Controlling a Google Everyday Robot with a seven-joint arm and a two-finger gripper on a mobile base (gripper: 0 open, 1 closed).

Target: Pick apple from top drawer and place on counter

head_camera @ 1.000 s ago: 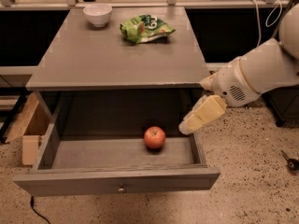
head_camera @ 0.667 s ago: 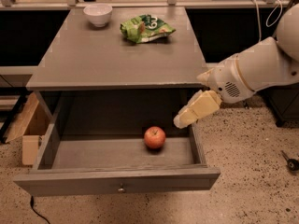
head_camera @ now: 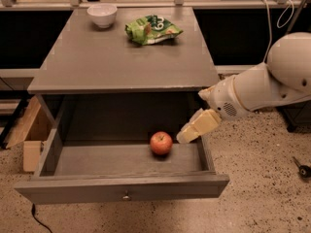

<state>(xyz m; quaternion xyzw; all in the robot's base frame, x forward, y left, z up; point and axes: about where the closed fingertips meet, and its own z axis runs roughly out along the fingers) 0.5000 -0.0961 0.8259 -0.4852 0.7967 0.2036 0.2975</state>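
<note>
The red apple (head_camera: 161, 142) lies on the floor of the open top drawer (head_camera: 121, 186), right of its middle. The drawer is pulled out below the grey counter (head_camera: 116, 57). My gripper (head_camera: 187, 134) hangs over the drawer's right side, just right of the apple and a little above it, pointing down-left. It holds nothing.
A white bowl (head_camera: 102, 14) and a green snack bag (head_camera: 151, 29) sit at the back of the counter. A wooden crate (head_camera: 29, 132) stands on the floor left of the cabinet. A dark tool (head_camera: 302, 168) lies on the floor at right.
My gripper has moved left and slightly down, closer to the apple. The apple and drawer have not moved.
</note>
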